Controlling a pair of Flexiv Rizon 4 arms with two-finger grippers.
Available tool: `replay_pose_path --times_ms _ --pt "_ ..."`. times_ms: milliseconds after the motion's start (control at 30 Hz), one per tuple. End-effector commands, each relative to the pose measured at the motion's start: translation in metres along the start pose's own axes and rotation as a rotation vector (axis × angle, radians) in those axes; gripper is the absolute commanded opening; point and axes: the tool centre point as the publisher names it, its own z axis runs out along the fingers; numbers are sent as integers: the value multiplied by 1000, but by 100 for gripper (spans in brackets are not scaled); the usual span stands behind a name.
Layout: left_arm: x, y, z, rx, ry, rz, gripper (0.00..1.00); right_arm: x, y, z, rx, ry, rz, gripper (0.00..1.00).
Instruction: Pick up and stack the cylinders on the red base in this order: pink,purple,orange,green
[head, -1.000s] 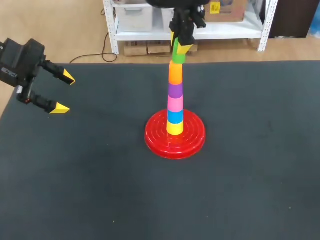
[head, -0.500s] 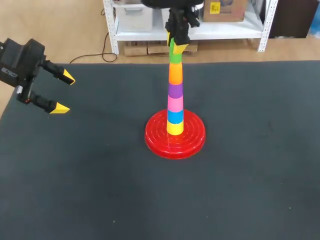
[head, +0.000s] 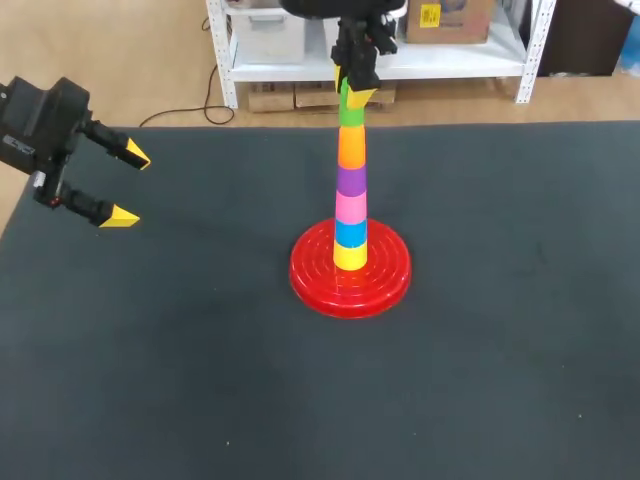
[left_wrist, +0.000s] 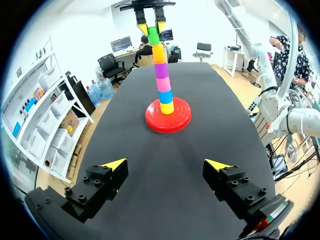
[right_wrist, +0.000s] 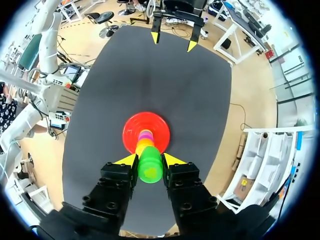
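Head view is showing the right claw (head: 352, 90) coming in from the far side and sitting at the very top of the tower. It is pinching the green cylinder (head: 351, 113) between its two yellow tips. The right wrist view is confirming this: both fingers are pressing the green cylinder from opposite sides, so the claw is closed on it and only as wide as the piece.

The green cylinder is sitting directly above the orange cylinder (head: 351, 147) and looks to be touching it, though I can't tell if it is fully seated. Below those, the purple cylinder (head: 351, 181) and the pink cylinder (head: 350, 207) are stacking in the asked order. A blue cylinder (head: 350, 232) and a yellow cylinder (head: 349, 257) are sitting under the pink one, on the red base (head: 310, 285) in the middle of the bench (head: 200, 360).

The left claw (head: 131, 186) is hanging over the bench's left edge, well apart from the tower, with its fingers spread wide and nothing between them.

I'm judging this as the last step, with green being placed. The next move is calling for spreading the right fingers evenly and lifting straight up. The tower is tall and thin, so I'm guessing any sideways drag risks tipping it.
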Motion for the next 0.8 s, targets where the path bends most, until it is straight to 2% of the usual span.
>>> replay_pose_path --times_ms 33,300,800 --pt "1 0 0 -2 -1 1 100 0 0 -1 -2 -7 -3 0" --pt "1 0 0 -2 -1 1 100 0 5 -6 5 -15 -12 0" --pt "1 0 0 -2 -1 1 100 -1 5 2 -11 -11 -12 0"
